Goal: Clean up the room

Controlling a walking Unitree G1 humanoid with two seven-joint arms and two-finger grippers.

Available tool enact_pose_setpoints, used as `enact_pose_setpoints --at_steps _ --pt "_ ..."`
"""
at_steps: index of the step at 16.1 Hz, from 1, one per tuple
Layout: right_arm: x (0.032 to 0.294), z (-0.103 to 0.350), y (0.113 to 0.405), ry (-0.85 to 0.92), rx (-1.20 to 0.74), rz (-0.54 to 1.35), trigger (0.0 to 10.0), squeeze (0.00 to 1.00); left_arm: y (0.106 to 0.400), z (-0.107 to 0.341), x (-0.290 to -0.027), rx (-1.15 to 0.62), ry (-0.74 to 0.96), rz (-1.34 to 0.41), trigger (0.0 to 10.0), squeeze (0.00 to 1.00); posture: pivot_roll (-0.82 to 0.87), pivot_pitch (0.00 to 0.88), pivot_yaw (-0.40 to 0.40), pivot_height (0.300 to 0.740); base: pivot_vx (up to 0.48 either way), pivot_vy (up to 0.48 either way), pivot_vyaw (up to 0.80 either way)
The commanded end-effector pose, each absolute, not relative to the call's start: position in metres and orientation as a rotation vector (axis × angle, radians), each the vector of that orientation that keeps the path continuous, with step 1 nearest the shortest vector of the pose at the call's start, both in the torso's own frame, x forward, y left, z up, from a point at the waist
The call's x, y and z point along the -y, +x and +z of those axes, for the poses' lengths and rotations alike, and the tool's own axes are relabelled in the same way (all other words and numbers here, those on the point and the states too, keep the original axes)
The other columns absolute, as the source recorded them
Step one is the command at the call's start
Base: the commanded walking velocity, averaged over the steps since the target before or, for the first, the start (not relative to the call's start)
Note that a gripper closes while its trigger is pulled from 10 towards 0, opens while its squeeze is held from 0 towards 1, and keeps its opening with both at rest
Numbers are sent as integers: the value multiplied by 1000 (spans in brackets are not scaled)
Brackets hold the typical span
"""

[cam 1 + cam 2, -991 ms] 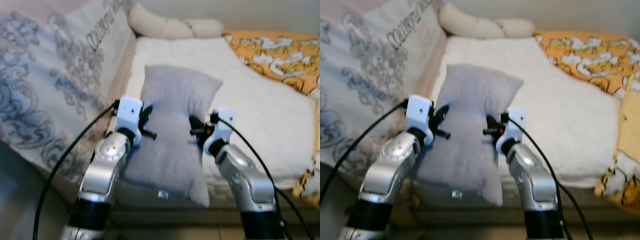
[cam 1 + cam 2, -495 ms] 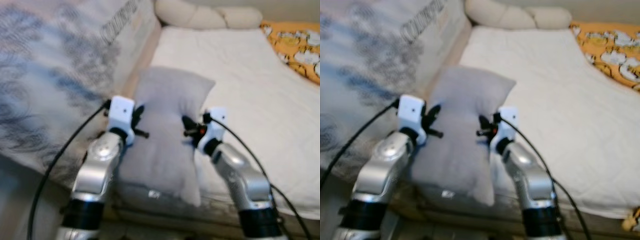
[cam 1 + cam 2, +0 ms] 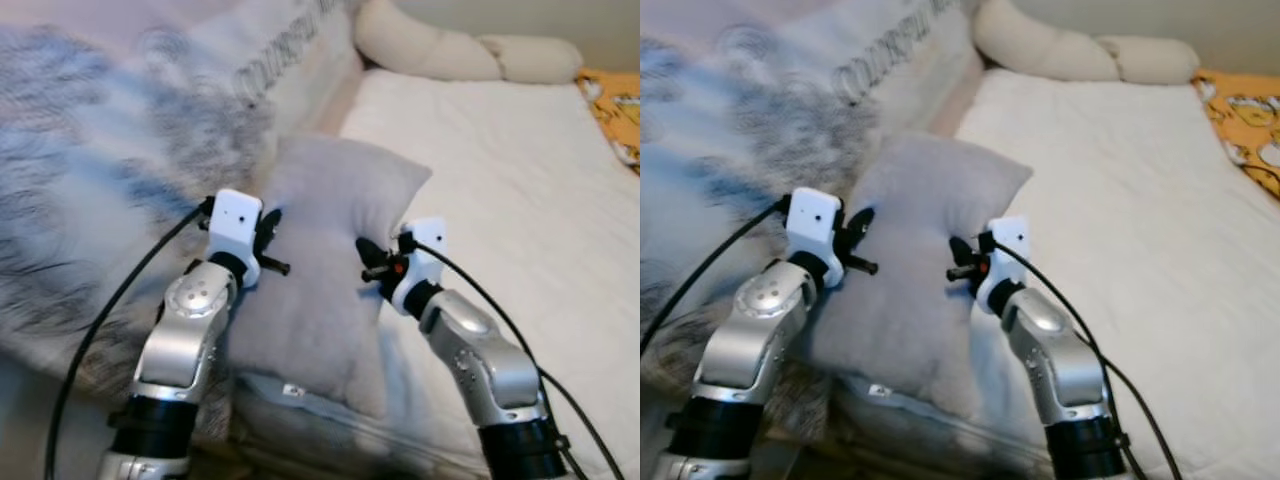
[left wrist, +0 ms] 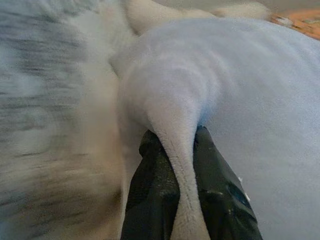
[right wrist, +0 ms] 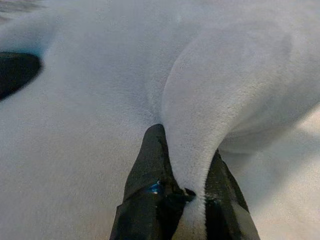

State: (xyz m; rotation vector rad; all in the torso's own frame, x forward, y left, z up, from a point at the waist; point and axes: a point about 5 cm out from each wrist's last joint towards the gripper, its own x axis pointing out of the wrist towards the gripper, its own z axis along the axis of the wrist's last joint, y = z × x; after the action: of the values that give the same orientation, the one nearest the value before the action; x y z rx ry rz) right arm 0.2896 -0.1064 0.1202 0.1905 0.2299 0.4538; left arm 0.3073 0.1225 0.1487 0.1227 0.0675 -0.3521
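Left gripper (image 4: 175, 150): jaws clamped on a pinched fold along the left edge of the grey pillow (image 3: 325, 270); fabric bunches up between the two black fingers (image 4: 150, 190).

Right gripper (image 5: 182, 165): jaws clamped on a matching fold along the pillow's right edge, the cloth squeezed narrow between them.

Grey pillow: held at mid-length by both grippers, one on each side, waist drawn in where it is gripped. It is held up lengthwise above the near left corner of the bed (image 3: 500, 190), near end with a small white tag (image 3: 293, 391) hanging over the mattress edge, far end raised off the white sheet.

Bed: white quilted sheet; a cream bolster (image 3: 440, 50) lies across the far end; an orange patterned blanket (image 3: 1245, 110) lies at the far right.

Large patterned cushion (image 3: 110, 170): pale with grey scrollwork and lettering, stands along the left, just beside the pillow; blurred.

Both silver arms reach forward, black cables trailing from the wrists.
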Motion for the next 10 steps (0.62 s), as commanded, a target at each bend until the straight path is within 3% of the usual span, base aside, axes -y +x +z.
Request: enact_pose_setpoints --at_steps 1,10 --pt "112 120 289 184 -229 427 10000 0 310 159 -126 -23 151 -351 10000 0 24 0 15 740 0 0 0" --pt "115 118 290 189 -238 396 10000 0 310 158 -124 -38 164 -385 10000 0 17 0 27 740 0 0 0"
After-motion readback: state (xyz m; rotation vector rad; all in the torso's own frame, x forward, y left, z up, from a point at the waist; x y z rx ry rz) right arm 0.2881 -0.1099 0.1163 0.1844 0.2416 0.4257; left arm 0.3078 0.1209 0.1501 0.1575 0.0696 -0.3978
